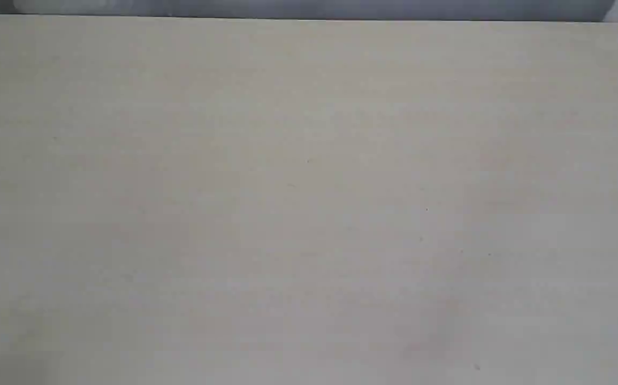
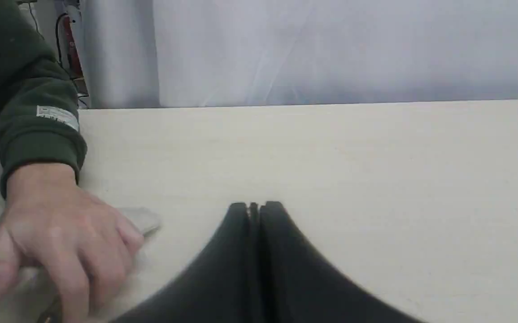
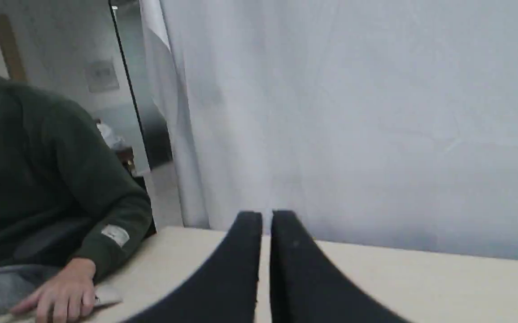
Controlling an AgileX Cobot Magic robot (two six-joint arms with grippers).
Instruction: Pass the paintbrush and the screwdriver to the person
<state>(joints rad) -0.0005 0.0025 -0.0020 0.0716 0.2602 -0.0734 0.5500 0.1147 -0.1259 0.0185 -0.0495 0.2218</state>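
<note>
I see the person's hand (image 2: 57,233) palm-down on the table (image 2: 330,157), fingers curled over the paintbrush (image 2: 146,220). Only a pale, blurred end pokes out past the fingertips, on the side towards my left gripper (image 2: 255,207), whose jaws are pressed together, empty. My right gripper (image 3: 265,217) shows a thin slit, holding nothing.
</note>
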